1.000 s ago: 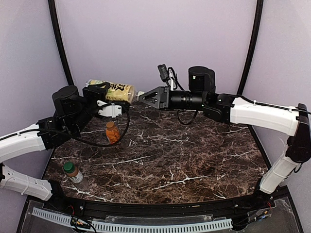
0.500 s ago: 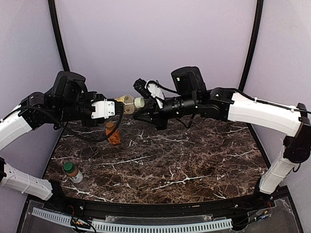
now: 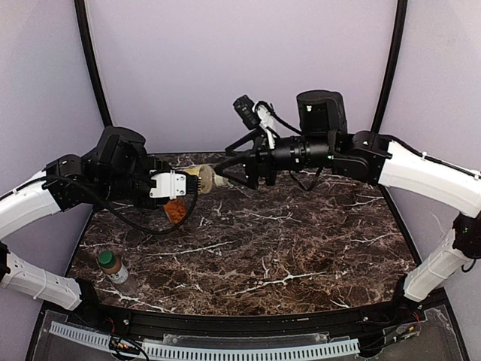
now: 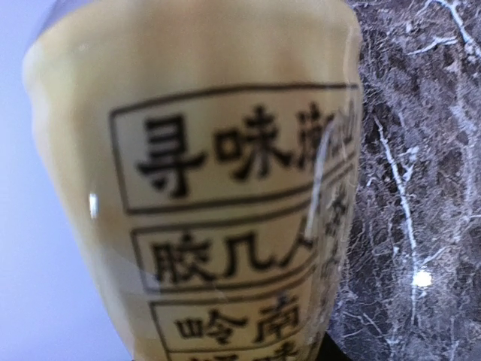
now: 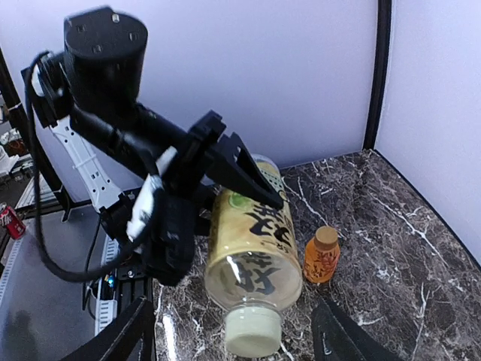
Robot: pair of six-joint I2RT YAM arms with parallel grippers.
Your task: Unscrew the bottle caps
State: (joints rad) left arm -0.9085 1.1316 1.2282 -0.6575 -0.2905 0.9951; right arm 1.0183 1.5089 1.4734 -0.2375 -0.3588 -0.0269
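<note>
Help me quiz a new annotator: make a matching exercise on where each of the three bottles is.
1. yellow-labelled bottle
2. orange bottle
3. green-capped bottle

A. standing on the table, near-left corner
B. held sideways above the table
C. standing upright at the table's back left

Pairs: 1-B, 2-C, 3-A

The yellow bottle (image 4: 203, 188) fills the left wrist view, blurred and cut off at top and bottom, the orange bottle (image 3: 175, 213) has its top hidden behind the left gripper (image 3: 182, 182), and the small bottle (image 3: 113, 268) has a label too small to read.
</note>
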